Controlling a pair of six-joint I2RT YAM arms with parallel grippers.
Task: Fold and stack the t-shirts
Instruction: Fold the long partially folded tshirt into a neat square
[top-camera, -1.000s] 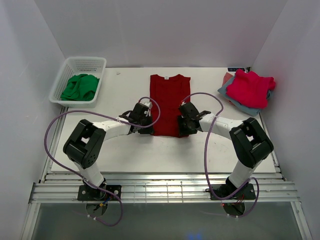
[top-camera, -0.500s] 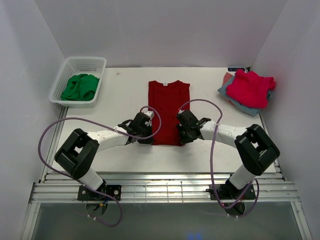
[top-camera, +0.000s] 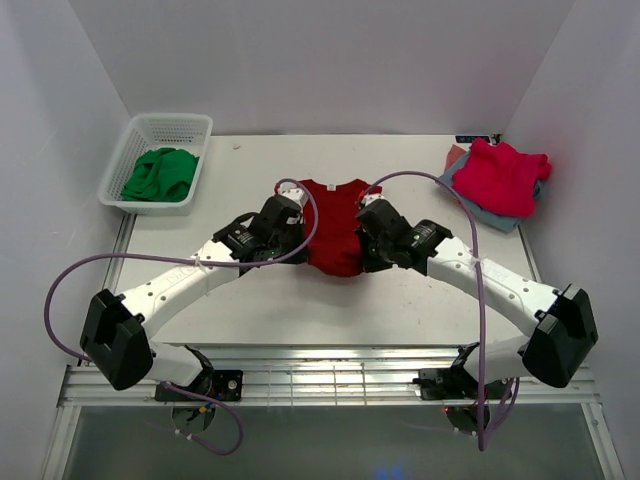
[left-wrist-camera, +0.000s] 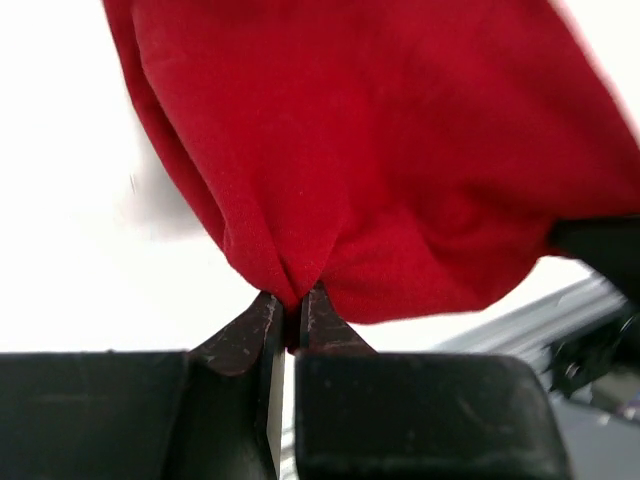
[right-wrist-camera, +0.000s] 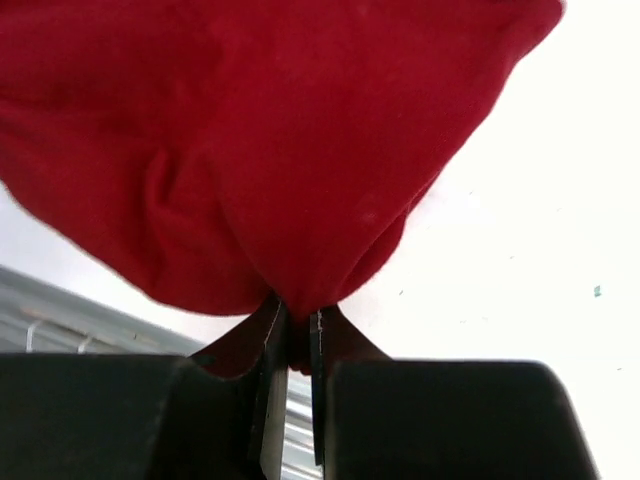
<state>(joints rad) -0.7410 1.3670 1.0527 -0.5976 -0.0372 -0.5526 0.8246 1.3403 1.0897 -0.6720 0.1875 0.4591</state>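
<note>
Dark red soft cloth t-shirt (top-camera: 335, 225) looks light and limp; left hand (left-wrist-camera: 290, 306) and right hand (right-wrist-camera: 294, 316) each clamp its bunched lower edge.

Robotics lab cell, plain white walls (top-camera: 300, 60) boxing a white table (top-camera: 250, 310), two arms (top-camera: 170, 285) bolted to an aluminium rail (top-camera: 330, 385)

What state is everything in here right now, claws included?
dark red t-shirt: near hem lifted, collar end on the table.
left claw: shut on the dark red t-shirt's hem.
right claw: shut on the same hem.
pink-red t-shirt: lying loosely atop the grey-blue shirts.
grey-blue shirts: folded, stacked.
white basket: holding bunched green cloth.
</note>
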